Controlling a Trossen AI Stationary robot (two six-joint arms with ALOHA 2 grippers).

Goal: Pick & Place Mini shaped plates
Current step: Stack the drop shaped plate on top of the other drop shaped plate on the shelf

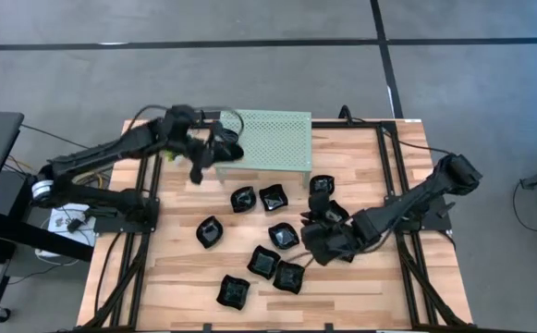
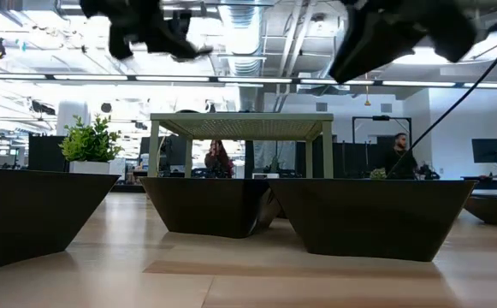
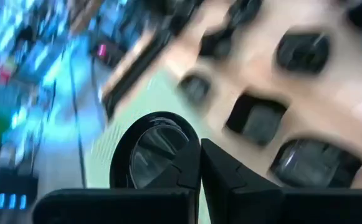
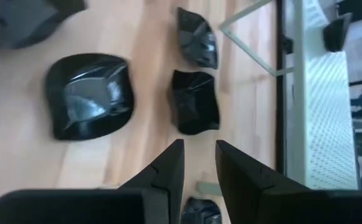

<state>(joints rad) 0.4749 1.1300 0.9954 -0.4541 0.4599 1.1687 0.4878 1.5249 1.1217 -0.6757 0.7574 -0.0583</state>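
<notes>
Here the left gripper (image 1: 220, 146) sits in the upper middle of the high view, at the left edge of the pale green mesh stand (image 1: 277, 139). Its fingers are closed on a round black plate (image 3: 159, 151), which the left wrist view shows pinched by its rim above the green mesh. In the low view this gripper (image 2: 158, 30) hangs at the upper left, above the stand (image 2: 244, 127).

The right gripper (image 1: 316, 242) lies in the lower middle of the high view, over the wooden table (image 1: 176, 277), among the scattered black plates. The right wrist view shows its fingers (image 4: 168, 168) a narrow gap apart with nothing between them. Beyond the fingers lie a rounded plate (image 4: 88, 94) and a wavy square plate (image 4: 195, 101), apart from each other, with a third plate (image 4: 197, 37) farther off near a leg of the stand.

More plates spread over the middle of the table, one (image 1: 234, 292) toward the bottom of the high view.
</notes>
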